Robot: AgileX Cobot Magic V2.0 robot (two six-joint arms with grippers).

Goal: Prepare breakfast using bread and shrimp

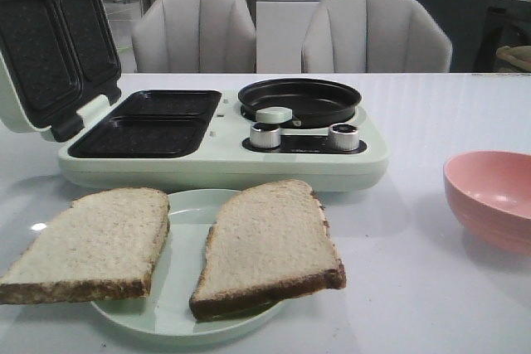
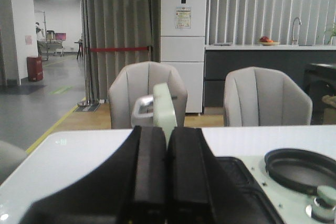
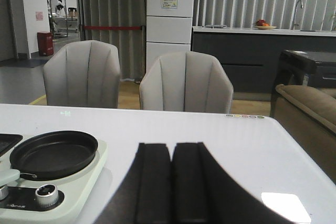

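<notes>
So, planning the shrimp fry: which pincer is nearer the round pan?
Hard to call. The pan lies ahead to the robot's right of the left pincer and ahead to the left of the right pincer.

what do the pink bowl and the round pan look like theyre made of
The pink bowl looks like matte plastic or melamine: even colour, soft dull sheen, thick rim, though glazed ceramic can't be ruled out. The round pan looks like metal with a dark non-stick coating: uniform black with a faint satin reflection.

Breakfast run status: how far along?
Barely started. Done: the sandwich maker lid is open. In hand: nothing visible; left gripper and right gripper are slightly open. Left: both bread slices sit on the plate; no shrimp visible.
</notes>
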